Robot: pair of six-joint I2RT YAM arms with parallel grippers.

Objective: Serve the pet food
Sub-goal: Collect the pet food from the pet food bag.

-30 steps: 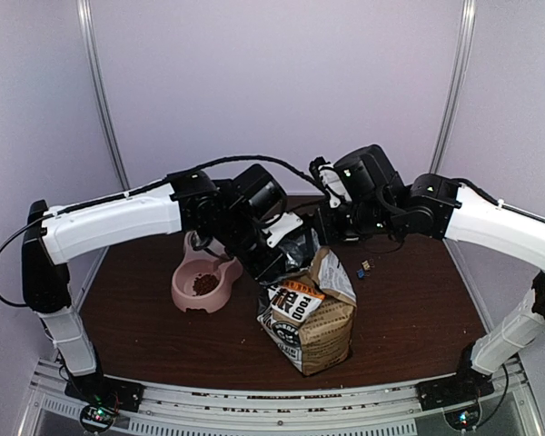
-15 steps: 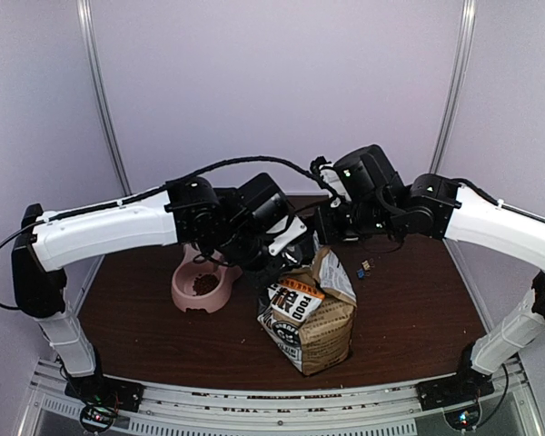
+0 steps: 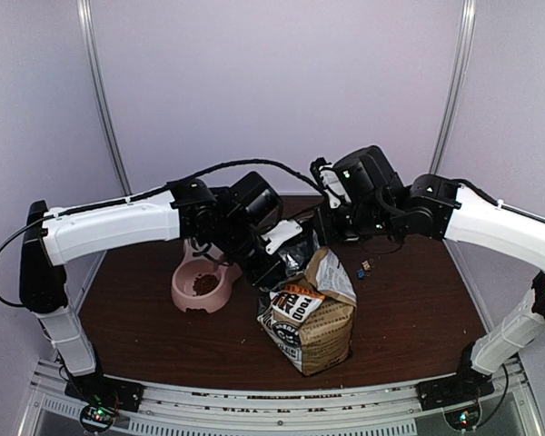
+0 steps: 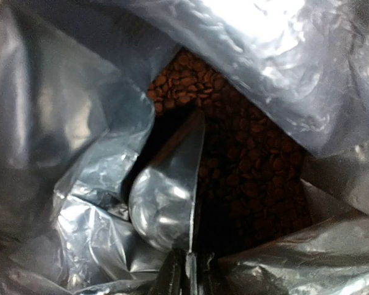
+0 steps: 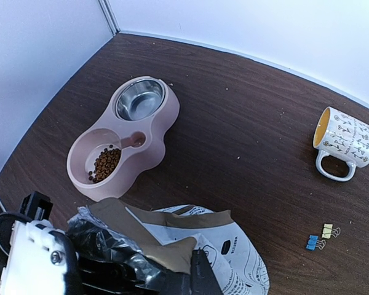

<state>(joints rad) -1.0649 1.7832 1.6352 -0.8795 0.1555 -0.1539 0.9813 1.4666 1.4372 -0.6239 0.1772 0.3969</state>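
Observation:
In the left wrist view my left gripper (image 4: 188,278) is shut on the handle of a silver scoop (image 4: 166,196). The scoop hangs inside the foil-lined bag, just left of the dark brown pet food (image 4: 246,166) heaped in it. The scoop's hollow faces away, so what it carries is hidden. From above, my left gripper (image 3: 289,254) reaches into the mouth of the kraft bag (image 3: 311,318). My right gripper (image 5: 200,273) is shut on the bag's (image 5: 240,246) folded top edge, holding it up. A little pet food (image 5: 106,163) lies in one well of the pink double bowl (image 5: 154,132).
The pink bowl (image 3: 203,282) stands left of the bag, with a steel insert (image 5: 139,99) in its far well. A patterned mug (image 5: 344,141) lies on its side at the back right. Binder clips (image 5: 320,236) lie right of the bag.
The left wrist has shifted a little over the bag's mouth with the scoop in it. The right arm and the bag have stayed put.

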